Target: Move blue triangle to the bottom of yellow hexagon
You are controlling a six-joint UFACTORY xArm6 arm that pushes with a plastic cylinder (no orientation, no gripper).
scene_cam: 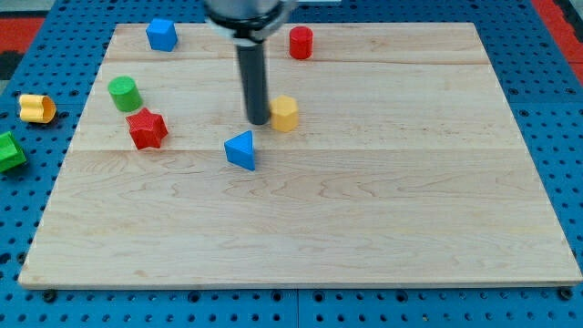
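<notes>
The blue triangle [241, 150] lies on the wooden board [364, 210], left of the middle. The yellow hexagon [285, 113] sits up and to the right of it, a short gap apart. My tip [259, 121] stands just left of the yellow hexagon, very close to its left side, and just above and right of the blue triangle. The rod rises straight to the view's top.
On the board: a red star [147, 128] and a green cylinder [124, 94] at the left, a blue block [161, 35] at the top left, a red cylinder [301, 43] at the top. Off the board at left lie a yellow block [36, 108] and a green block [9, 151].
</notes>
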